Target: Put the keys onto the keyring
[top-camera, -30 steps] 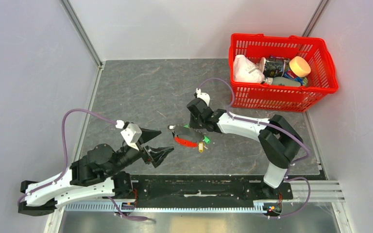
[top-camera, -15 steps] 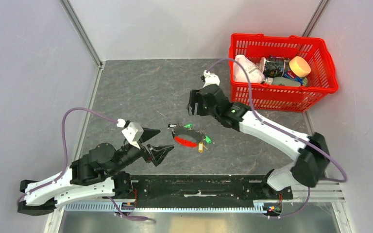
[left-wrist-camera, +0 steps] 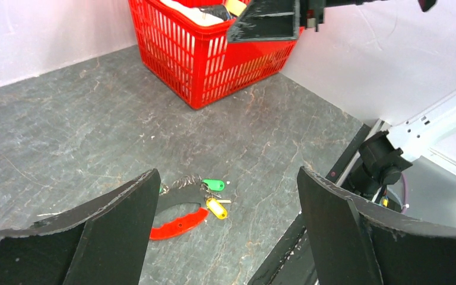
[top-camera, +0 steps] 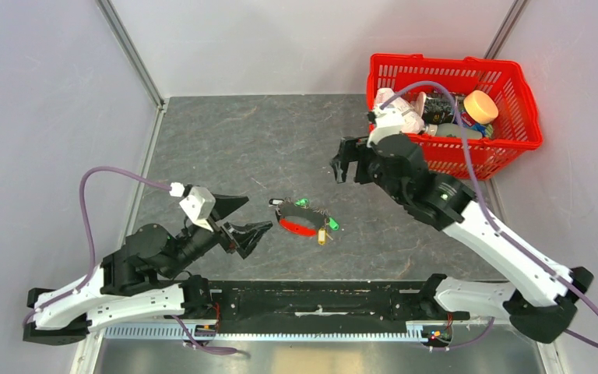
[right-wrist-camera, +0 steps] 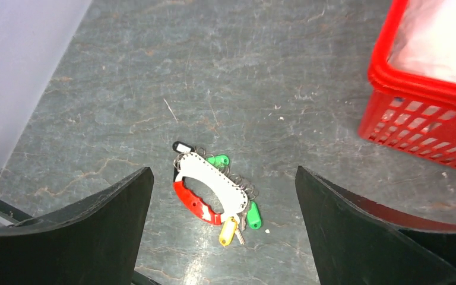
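Far right corner of the grey mat (top-camera: 226, 148): red plastic basket (top-camera: 506, 160), upright.
- Inside it: crumpled white bag (right-wrist-camera: 439, 41), dark printed can (top-camera: 440, 105), round orange lid (top-camera: 480, 107), grey bottle lying on its side (top-camera: 455, 131). All are packed close together.

Mid-mat, near the front edge: keyring (top-camera: 297, 228) lying flat, red section toward the arms, well apart from the basket.
- Keys (top-camera: 321, 236) are bunched against the loop. Green tags sit on its far and right sides, a yellow tag at the near right, and a black-and-white tag at the far left end.
- Whether every key is threaded on, I cannot tell.

Right gripper (top-camera: 349, 167): fingers spread wide, nothing between them, raised between keyring and basket. Its wrist view looks down on the ring.

Left gripper (top-camera: 255, 214): fingers also parted and empty, just left of the ring, not touching it.

Changes:
- A second ago the right gripper sat directly over the ring. Half a second ago it had lifted away behind it. It now sits farther right, close to the basket's near left corner.
- The left arm has risen slightly.
- Ring and keys lie where they did half a second ago.
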Available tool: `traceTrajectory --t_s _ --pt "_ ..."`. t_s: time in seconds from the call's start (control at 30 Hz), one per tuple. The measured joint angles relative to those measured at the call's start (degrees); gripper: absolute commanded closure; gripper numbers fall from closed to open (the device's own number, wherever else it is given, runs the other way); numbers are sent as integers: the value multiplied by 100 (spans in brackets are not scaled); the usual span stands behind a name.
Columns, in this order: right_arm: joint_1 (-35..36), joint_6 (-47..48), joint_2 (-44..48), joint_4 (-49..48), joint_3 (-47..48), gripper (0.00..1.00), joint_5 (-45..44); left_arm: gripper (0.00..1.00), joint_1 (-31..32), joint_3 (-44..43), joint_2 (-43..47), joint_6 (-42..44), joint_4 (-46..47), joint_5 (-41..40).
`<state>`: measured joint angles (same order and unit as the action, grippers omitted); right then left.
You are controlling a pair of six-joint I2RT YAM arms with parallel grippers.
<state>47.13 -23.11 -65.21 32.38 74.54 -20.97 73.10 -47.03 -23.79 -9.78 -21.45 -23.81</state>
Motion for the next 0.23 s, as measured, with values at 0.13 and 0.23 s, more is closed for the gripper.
traceTrajectory --t_s 0.13,0.23 --pt "0 155 590 66 11 3 -44 8 0 -269 -46 81 -68 -9" --pt "0 313 1047 101 127 3 79 8 0 -409 -59 142 -87 -9"
